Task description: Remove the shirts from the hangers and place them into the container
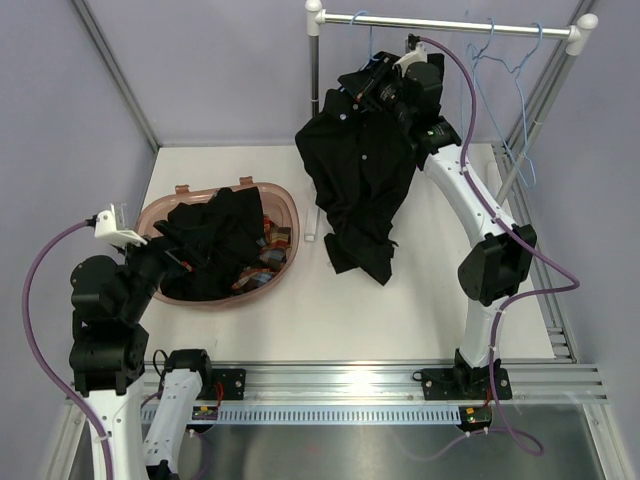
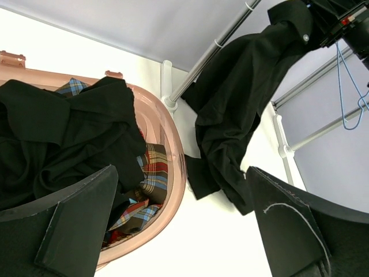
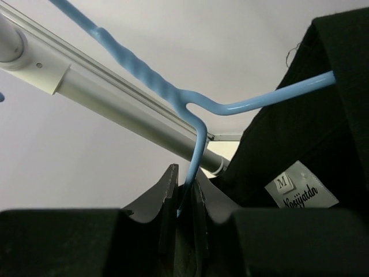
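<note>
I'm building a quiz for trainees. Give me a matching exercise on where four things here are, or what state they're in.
1. plaid shirt
2. hanging black shirt
3. left end effector
4. empty hangers

a. open, near the tub
b. bare on the rail
c. in the tub
d. draped below the rail

Pairs: 1-c, 2-d, 3-a, 4-b.

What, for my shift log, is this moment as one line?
right gripper: shut on hanger | hanging shirt: on hanger | left gripper: open near tub | tub: black shirt, plaid shirt inside
</note>
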